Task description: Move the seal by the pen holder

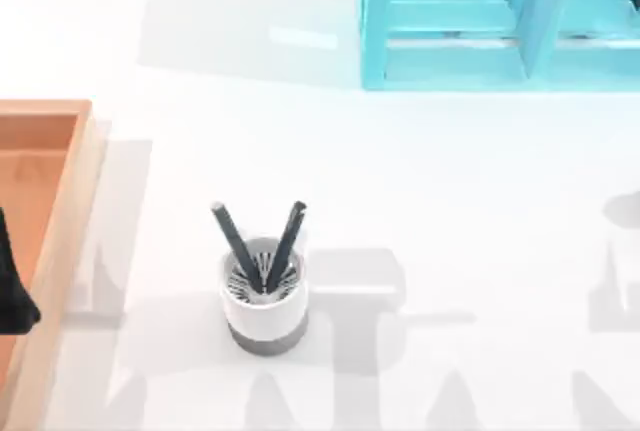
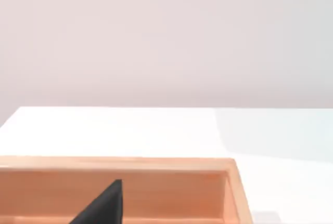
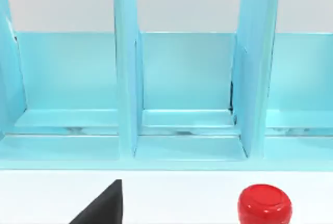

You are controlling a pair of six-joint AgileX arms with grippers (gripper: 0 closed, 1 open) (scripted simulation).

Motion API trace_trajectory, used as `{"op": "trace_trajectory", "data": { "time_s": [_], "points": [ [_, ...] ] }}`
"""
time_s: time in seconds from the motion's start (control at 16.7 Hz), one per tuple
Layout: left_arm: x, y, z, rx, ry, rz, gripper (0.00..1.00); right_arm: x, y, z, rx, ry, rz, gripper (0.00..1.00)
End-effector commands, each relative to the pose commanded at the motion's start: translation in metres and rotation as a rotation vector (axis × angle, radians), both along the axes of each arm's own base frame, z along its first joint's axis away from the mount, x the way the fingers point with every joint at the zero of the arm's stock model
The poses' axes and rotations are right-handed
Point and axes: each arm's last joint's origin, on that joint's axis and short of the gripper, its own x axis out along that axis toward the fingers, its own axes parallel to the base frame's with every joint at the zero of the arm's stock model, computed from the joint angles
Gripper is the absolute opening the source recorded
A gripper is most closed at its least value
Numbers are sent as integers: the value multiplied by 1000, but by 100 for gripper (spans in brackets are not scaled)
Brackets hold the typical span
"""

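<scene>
White bench (image 1: pixel 420 181) carries our holder (image 1: pixel 264 296) well apart from the seal (image 3: pixel 265 205), which sits before the blue rack (image 3: pixel 187 94); we cannot tell either hand's state, and a careless approach could topple the seal.
</scene>
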Motion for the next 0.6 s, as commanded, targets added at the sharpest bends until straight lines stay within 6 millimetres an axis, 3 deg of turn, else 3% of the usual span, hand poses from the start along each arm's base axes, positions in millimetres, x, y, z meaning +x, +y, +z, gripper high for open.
{"op": "trace_trajectory", "data": {
  "time_s": [0.3,0.6],
  "points": [
    [0,0,0,0,0,0,100,0,0,10,-13,60,6,100],
    [0,0,0,0,0,0,100,12,2,56,-62,369,43,100]
  ]
}}
